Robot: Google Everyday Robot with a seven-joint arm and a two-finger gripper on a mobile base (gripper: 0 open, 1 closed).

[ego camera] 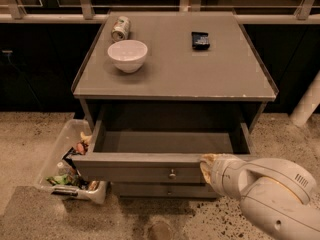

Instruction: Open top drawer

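The top drawer [140, 166] of the grey cabinet stands pulled well out toward me; its grey front has a small round metal knob [172, 174] at centre and its grey box shows nothing inside. My gripper [206, 165] sits at the drawer front's upper right edge, just right of the knob, with the white arm trailing to the lower right. A lower drawer front [160, 190] shows just beneath, mostly hidden.
On the cabinet top [220, 79] stand a white bowl [127, 55], a tipped can [120, 28] and a dark flat packet [200, 40]. A clear bin [60, 154] of snack packets sits on the speckled floor at the left. A white post [306, 104] stands at right.
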